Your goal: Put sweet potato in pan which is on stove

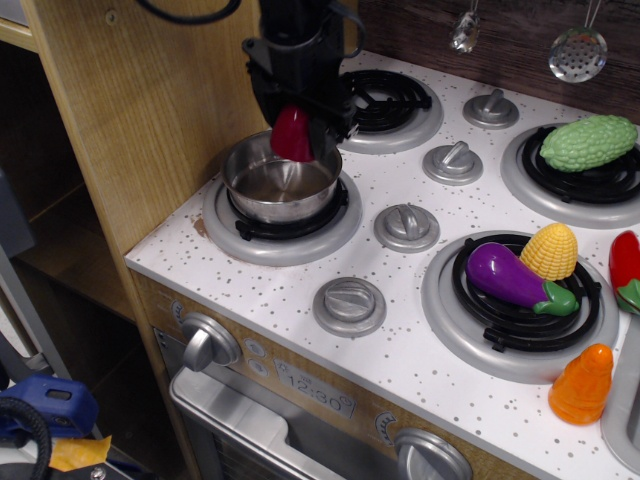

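Note:
The shiny steel pan (280,182) sits on the front-left burner of the white speckled stove (400,300). My black gripper (294,128) hangs over the pan's far rim, shut on the dark-red sweet potato (291,134). The sweet potato points down, its tip just above the pan's far inner edge. The pan's inside shows nothing in it.
A wooden wall (150,90) stands close to the left of the pan. A purple eggplant (515,278) and yellow corn (551,251) lie on the front-right burner. A green bumpy gourd (588,142) lies back right. An orange ridged cone (581,384) stands front right. Grey knobs (406,226) sit mid-stove.

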You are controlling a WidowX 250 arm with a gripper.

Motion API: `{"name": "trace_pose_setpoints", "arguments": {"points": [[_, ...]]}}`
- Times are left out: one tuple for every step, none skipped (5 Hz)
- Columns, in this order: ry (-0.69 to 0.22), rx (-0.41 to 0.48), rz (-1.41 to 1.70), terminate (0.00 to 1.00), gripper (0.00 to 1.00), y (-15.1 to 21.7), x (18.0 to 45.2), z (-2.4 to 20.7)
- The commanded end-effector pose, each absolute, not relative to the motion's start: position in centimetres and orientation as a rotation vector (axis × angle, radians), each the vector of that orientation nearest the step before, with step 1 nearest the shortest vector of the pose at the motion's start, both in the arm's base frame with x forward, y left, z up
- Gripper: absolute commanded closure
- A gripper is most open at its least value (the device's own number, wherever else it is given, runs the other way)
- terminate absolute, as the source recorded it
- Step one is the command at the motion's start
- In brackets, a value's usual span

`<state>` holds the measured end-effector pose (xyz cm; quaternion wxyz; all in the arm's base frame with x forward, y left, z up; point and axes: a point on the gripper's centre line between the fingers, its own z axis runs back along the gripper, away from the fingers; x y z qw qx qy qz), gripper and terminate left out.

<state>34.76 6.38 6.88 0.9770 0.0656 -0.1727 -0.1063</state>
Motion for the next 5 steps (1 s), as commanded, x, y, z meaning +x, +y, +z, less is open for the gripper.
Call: {"name": "trace_pose_setpoints", "arguments": {"points": [[-0.441,0.136,-0.199,0.00,1.00,8.6,34.3,6.4],[-0.467,0.117,-0.207,0.00,0.00,8.9,34.7,5.2],[-0.467,0.117,-0.207,0.00,0.00,8.9,34.7,5.2],[-0.467,0.117,-0.207,0.00,0.00,8.9,34.7,5.2],[-0.467,0.117,-0.207,1.00,0.00,8.9,34.7,5.2]]}}
